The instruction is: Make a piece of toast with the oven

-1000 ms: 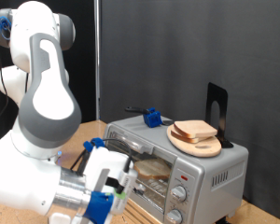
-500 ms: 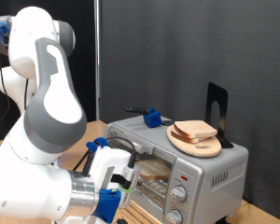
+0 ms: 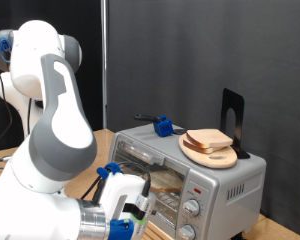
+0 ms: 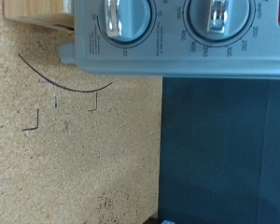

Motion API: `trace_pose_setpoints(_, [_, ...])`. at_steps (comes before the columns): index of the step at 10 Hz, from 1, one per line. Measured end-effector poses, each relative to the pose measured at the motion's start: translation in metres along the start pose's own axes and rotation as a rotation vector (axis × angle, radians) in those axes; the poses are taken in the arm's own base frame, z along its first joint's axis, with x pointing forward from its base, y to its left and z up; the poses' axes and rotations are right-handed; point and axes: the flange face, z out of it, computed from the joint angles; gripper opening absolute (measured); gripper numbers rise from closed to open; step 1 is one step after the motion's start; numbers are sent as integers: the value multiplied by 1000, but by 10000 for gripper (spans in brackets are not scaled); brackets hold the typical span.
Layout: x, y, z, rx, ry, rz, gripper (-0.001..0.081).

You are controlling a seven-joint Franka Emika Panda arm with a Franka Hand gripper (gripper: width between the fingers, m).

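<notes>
The white robot arm [image 3: 50, 130] fills the left half of the exterior view, bending down so that its gripper [image 3: 130, 205] hangs low in the lower middle of the frame, just in front of the oven [image 3: 225, 180]. From there the wrist camera faces the oven's control panel, which suggests the hand is lined up with the controls rather than with the bread. The fingers themselves do not show clearly in either view, so I cannot tell whether they are wide or narrow, and nothing is seen held between them.

The oven is one silver-grey box at the lower right of the exterior view, standing on a cork-like tabletop [image 4: 75, 149]. A tan slice [image 3: 168, 180] appears to lie inside behind the glass, though it is dim. On the oven's roof, right of centre, one round wooden plate [image 3: 218, 156] carries two stacked pieces of toast [image 3: 208, 139], parked up there within easy reach.

Two knobs show in the wrist view, one [image 4: 127, 15] beside the other [image 4: 215, 15], both cut off by the frame edge. One small blue object [image 3: 164, 127] and one black stand [image 3: 231, 110] also sit on the roof.
</notes>
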Motion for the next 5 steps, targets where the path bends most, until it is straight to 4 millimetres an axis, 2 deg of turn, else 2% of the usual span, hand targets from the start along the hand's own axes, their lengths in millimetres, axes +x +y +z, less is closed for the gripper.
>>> trace_pose_setpoints(5, [14, 7, 7, 35, 71, 20, 803])
